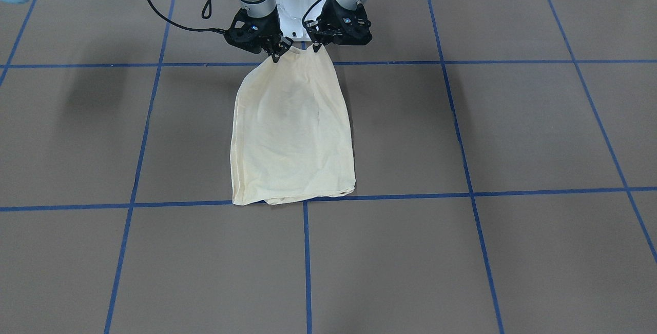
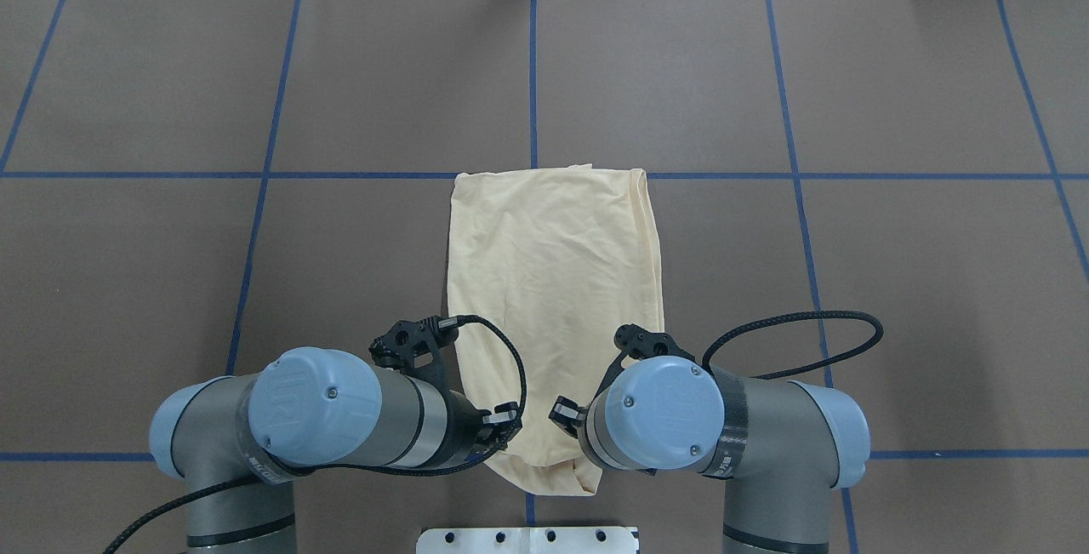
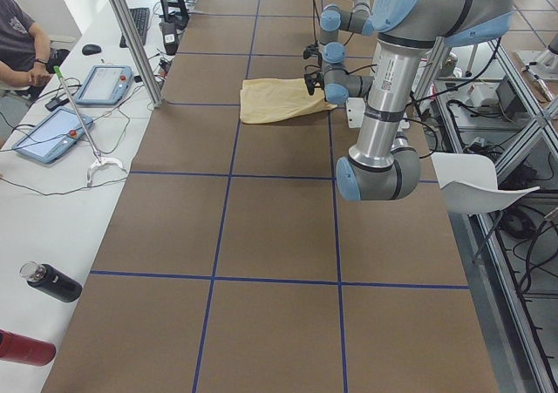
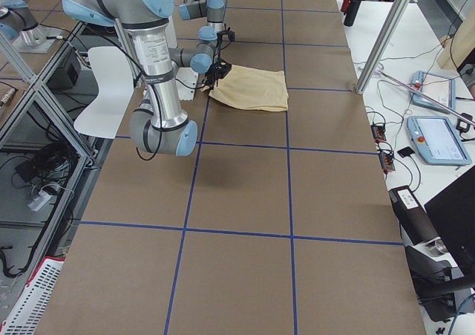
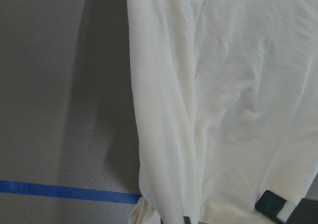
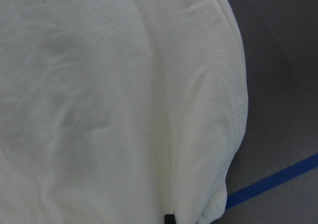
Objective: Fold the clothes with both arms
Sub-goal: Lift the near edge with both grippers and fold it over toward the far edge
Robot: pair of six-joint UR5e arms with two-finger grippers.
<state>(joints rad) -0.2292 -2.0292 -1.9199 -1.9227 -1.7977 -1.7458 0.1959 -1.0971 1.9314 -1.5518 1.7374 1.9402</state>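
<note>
Left claw and right claw each pinch closed on one corner of the cream T-shirt, at its edge nearest the white pedestal base. The rest lies flat on the counter, stretching away from that base. The fabric looks thin, light and limp, so it will likely sag between grips; the corners suit holding best.

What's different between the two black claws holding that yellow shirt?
The left gripper pinches one near corner of the shirt, the right gripper the other. The left arm's cable loops above the shirt; the right arm's cable loops out over the table. Both are shut on it.
</note>
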